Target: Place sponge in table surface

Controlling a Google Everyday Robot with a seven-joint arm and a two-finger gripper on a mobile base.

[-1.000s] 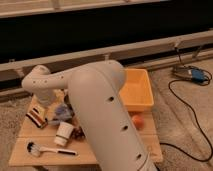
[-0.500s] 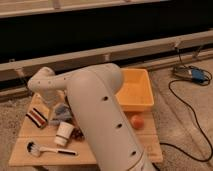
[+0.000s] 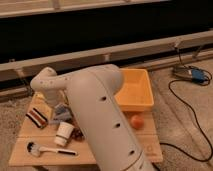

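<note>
My white arm fills the middle of the camera view, and its wrist bends down over the left half of the table surface (image 3: 115,150). The gripper (image 3: 51,98) hangs just above the things there and holds nothing that I can see. Right below and to its right lies a small blue block, the sponge (image 3: 60,108), against a grey-blue cloth (image 3: 64,118). The arm hides part of both.
A striped dark item (image 3: 36,118), a white cup (image 3: 64,134) and a white-handled brush (image 3: 50,149) lie on the left of the table. An orange-yellow tub (image 3: 135,90) and an orange fruit (image 3: 136,121) sit on the right. A cable and a blue device (image 3: 194,75) are on the floor.
The arm's bend and the gripper have shifted slightly to the right, and the gripper has come down a little near the blue things. Nothing on the table has moved.
</note>
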